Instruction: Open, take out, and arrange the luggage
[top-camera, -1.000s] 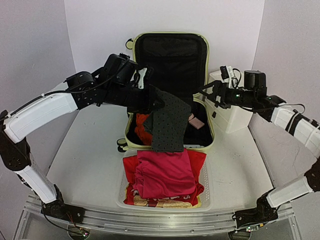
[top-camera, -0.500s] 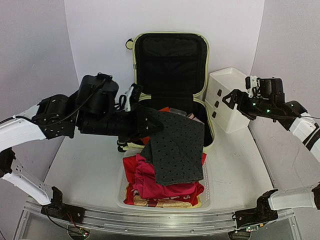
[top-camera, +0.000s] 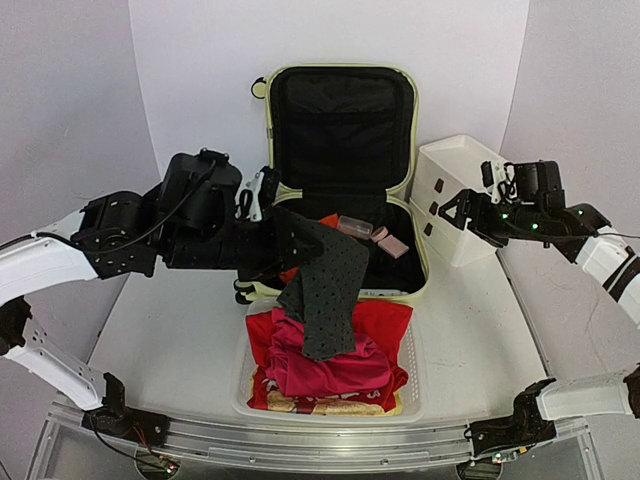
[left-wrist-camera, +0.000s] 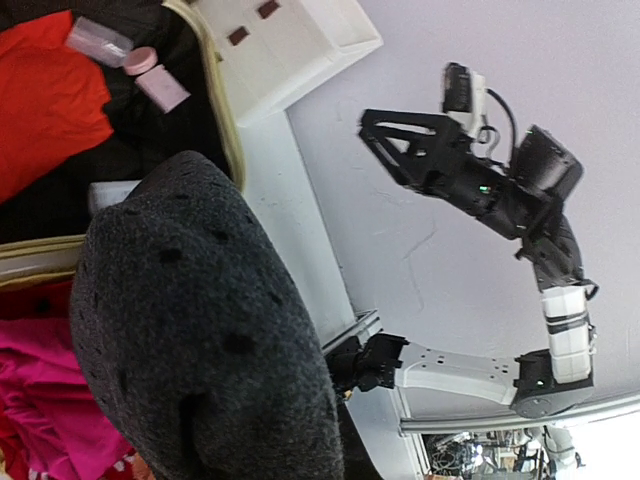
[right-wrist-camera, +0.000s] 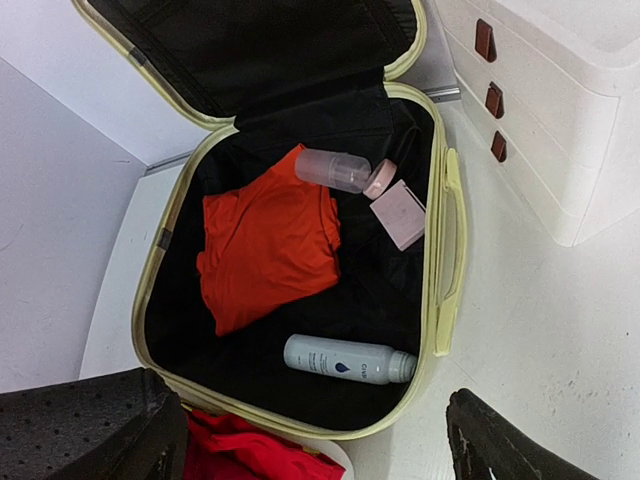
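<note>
Fuzzy grey dotted cloth (top-camera: 325, 290) now droops narrower from pinching left claw (top-camera: 287, 238); right claw (top-camera: 453, 207) spread; hard-shell luggage (top-camera: 268, 120) open.

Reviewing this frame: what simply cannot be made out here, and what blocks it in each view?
- Left end effector fingers: top and left wrist views, buried in the dark grey dotted cloth it holds.
- White plastic bottle in the pale yellow-green hard-shell suitcase: print too small, right wrist view.
- White mesh basket: lower contents, top view, covered by red and pink clothes.
- Right end effector fingers: right wrist view, cut off by the bottom edge.
</note>
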